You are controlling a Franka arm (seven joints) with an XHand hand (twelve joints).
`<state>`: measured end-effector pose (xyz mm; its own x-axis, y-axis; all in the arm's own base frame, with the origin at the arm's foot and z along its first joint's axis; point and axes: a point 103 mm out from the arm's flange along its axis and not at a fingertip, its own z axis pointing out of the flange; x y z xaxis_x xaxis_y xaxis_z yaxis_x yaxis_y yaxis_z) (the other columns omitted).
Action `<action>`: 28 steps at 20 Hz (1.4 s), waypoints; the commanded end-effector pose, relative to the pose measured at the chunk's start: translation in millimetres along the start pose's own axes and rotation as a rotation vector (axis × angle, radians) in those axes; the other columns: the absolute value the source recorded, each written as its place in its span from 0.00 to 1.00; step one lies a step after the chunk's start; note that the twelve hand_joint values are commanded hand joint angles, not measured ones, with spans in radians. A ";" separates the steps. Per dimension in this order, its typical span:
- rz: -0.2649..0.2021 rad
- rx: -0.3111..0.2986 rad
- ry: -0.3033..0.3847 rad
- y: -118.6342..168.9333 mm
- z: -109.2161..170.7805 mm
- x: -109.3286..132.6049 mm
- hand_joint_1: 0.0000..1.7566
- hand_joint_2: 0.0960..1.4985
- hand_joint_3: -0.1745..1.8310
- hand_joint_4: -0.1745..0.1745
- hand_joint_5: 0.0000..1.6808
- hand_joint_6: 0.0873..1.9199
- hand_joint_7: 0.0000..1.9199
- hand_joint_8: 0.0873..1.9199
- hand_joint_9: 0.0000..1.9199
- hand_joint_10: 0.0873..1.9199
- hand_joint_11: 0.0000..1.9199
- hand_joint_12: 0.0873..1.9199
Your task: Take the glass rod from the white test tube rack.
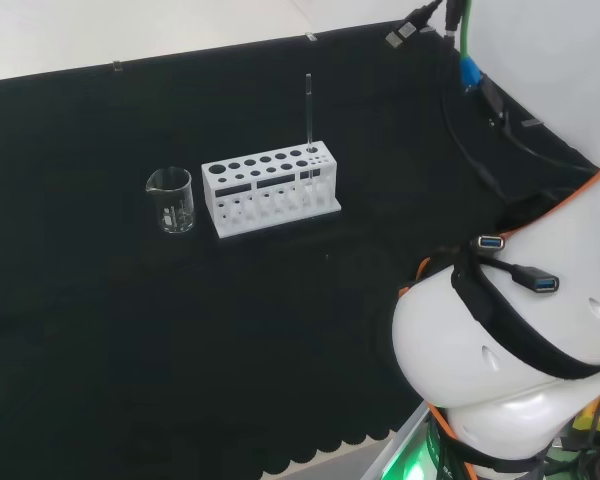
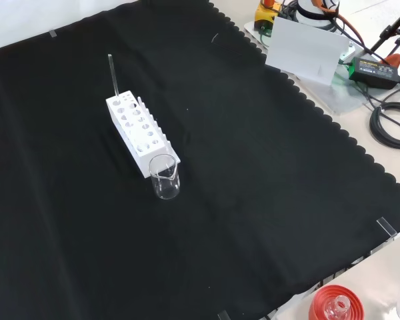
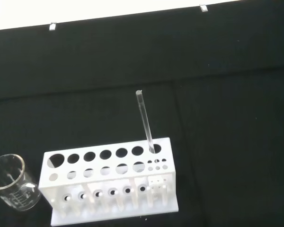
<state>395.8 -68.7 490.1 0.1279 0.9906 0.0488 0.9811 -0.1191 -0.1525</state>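
A white test tube rack (image 1: 268,190) (image 2: 139,132) (image 3: 109,182) with two rows of round holes stands on the black cloth. A clear glass rod (image 1: 308,115) (image 2: 113,75) (image 3: 145,121) stands upright in a hole at one end of the rack: the right end in the head view, the far end in the front view. The rod rises well above the rack top and nothing touches it. The other holes of the rack hold nothing that I can make out.
A small clear beaker (image 1: 171,200) (image 2: 165,177) (image 3: 12,188) stands just off the rack's other end. White arm links (image 1: 520,350) loom at the head view's right. A red ribbed stand with a flask (image 2: 335,305) sits at the front view's bottom edge.
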 end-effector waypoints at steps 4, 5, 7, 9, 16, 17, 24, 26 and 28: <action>0.027 0.054 -0.023 44.6 16.1 -5.9 0.36 0.78 0.00 0.31 0.24 0.00 0.17 0.42 0.24 0.45 0.15 0.73; 0.025 0.061 -0.015 45.8 18.4 -9.3 0.36 0.78 0.00 0.30 0.24 0.00 0.17 0.42 0.25 0.45 0.17 0.72; -0.014 0.066 -0.028 49.9 16.7 -2.1 0.37 0.78 0.00 0.29 0.26 0.00 0.19 0.42 0.27 0.44 0.19 0.72; -0.080 0.045 0.029 52.4 20.2 -6.3 0.37 0.77 0.00 0.28 0.27 0.00 0.21 0.42 0.29 0.43 0.21 0.71; -0.066 0.085 0.049 60.7 33.6 -23.3 0.37 0.77 0.00 0.25 0.30 0.01 0.24 0.41 0.34 0.41 0.26 0.69; -0.062 0.091 0.058 61.6 35.5 -30.4 0.37 0.77 0.00 0.25 0.31 0.01 0.25 0.41 0.34 0.41 0.26 0.69; -0.131 0.129 0.035 76.5 64.4 -1.8 0.35 0.77 0.00 0.25 0.31 0.02 0.26 0.41 0.35 0.41 0.27 0.69; -0.130 0.133 0.042 80.4 74.3 -9.2 0.35 0.78 0.00 0.25 0.31 0.02 0.26 0.41 0.35 0.41 0.27 0.69; -0.134 0.132 0.048 82.9 82.3 -13.0 0.35 0.78 0.00 0.25 0.31 0.02 0.26 0.41 0.35 0.40 0.27 0.69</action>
<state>457.4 -78.9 415.5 0.0194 0.9943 0.1052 0.9633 0.0096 -0.2684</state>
